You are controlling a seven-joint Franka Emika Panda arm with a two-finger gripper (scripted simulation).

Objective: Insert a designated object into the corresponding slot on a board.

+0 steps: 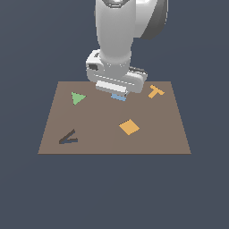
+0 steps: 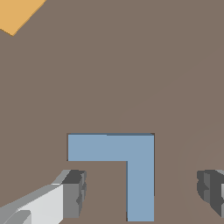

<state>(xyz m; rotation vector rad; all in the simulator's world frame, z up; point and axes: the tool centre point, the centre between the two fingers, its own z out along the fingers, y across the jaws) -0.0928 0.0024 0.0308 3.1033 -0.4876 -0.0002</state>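
Observation:
The light-blue L-shaped block (image 2: 131,151) lies flat on the brown board (image 2: 109,65). Thin dark lines run along its edges. No open dark L-shaped slot shows in either view. My gripper (image 2: 142,192) is open, with one fingertip (image 2: 72,192) on each side of one arm of the block, apart from it. In the exterior view the gripper (image 1: 118,93) hangs low over the far middle of the board (image 1: 152,143), and only a sliver of the blue block (image 1: 118,97) shows under it.
A green triangle (image 1: 78,98) lies at the far side toward the exterior view's left, an orange T (image 1: 156,92) at the far side toward its right, an orange square (image 1: 129,127) mid-board. A dark narrow V recess (image 1: 68,137) is near the front on the exterior view's left. An orange corner (image 2: 17,13) shows in the wrist view.

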